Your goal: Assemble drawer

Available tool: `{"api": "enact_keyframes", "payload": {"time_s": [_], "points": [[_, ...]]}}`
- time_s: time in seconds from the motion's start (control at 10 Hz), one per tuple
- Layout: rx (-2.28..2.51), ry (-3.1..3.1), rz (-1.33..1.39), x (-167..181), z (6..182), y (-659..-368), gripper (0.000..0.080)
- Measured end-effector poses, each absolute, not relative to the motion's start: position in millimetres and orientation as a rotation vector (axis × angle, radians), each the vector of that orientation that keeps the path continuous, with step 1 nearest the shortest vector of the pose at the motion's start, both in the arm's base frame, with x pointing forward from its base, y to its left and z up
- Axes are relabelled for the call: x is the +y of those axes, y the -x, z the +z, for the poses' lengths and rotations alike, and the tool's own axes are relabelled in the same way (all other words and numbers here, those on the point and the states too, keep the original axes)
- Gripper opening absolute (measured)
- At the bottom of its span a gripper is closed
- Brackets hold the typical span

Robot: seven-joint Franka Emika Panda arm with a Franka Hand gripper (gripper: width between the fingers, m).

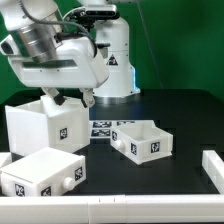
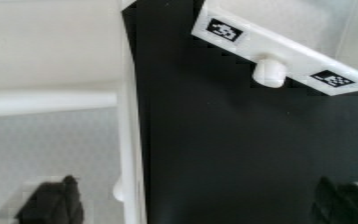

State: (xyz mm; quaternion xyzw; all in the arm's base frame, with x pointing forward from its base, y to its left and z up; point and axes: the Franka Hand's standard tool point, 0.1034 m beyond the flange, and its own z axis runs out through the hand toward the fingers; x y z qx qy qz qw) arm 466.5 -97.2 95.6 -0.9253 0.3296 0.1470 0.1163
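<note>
The white cube-shaped housing (image 1: 45, 128) stands at the exterior view's left, open side up. One knobbed tray (image 1: 140, 141) lies in the middle of the black table. The other tray (image 1: 40, 175) lies in front of the housing. My gripper (image 1: 78, 100) hangs open just above the housing's upper edge on the side facing the middle tray. In the wrist view my gripper (image 2: 202, 205) is open and empty. One dark finger (image 2: 51, 202) is over the housing (image 2: 51, 100), the other over the table, with the housing's wall between them. A tray (image 2: 282, 40) with its knob (image 2: 268, 71) shows beyond.
The marker board (image 1: 104, 129) lies on the table between the housing and the middle tray. The arm's white base (image 1: 115, 60) stands behind it. White rails edge the table at the exterior view's right (image 1: 212, 166) and along the front (image 1: 120, 208).
</note>
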Motion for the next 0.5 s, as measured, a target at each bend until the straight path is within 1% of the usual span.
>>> {"api": "enact_keyframes", "payload": {"time_s": [0.1, 0.2, 0.3, 0.5], "points": [[0.942, 2.777, 0.381, -93, 89.9, -466, 0.0649], [0.885, 2.853, 0.355, -91, 89.7, -466, 0.0649], [0.845, 2.888, 0.333, -98, 95.9, -474, 0.0649], [0.822, 2.917, 0.294, -100, 93.2, -476, 0.0649]]}}
